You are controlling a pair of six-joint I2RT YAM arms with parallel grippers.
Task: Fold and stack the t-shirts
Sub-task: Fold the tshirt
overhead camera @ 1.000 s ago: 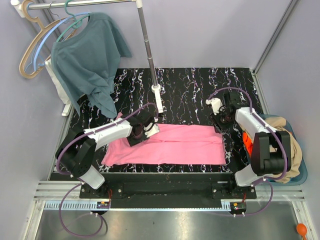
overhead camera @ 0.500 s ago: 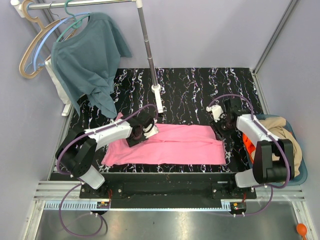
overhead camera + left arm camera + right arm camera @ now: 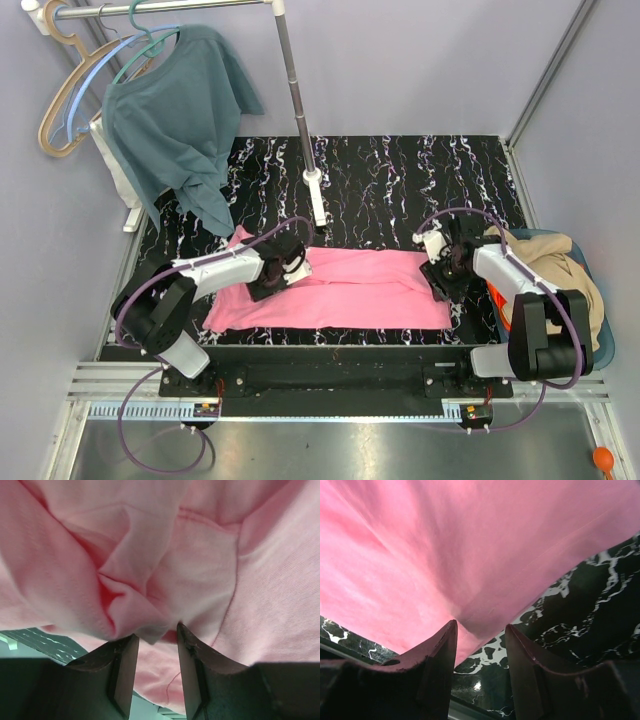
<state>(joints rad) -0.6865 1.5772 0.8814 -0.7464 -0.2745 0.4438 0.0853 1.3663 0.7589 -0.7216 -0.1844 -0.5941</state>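
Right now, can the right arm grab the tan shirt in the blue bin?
Probably not yet. The tan shirt lies in the blue bin just beside that arm, but the right gripper is part open at the pink t-shirt's edge, so it must move over first.

A black counter (image 3: 380, 185) veined with white is seen. At the far left, a dusty teal shirt (image 3: 175, 120) is hung from a metal rail (image 3: 160, 9), beside a wooden hanger (image 3: 47, 120). An upright pole (image 3: 298, 100) is planted on the counter. A blue basket (image 3: 605, 350) is set at the counter's right edge.
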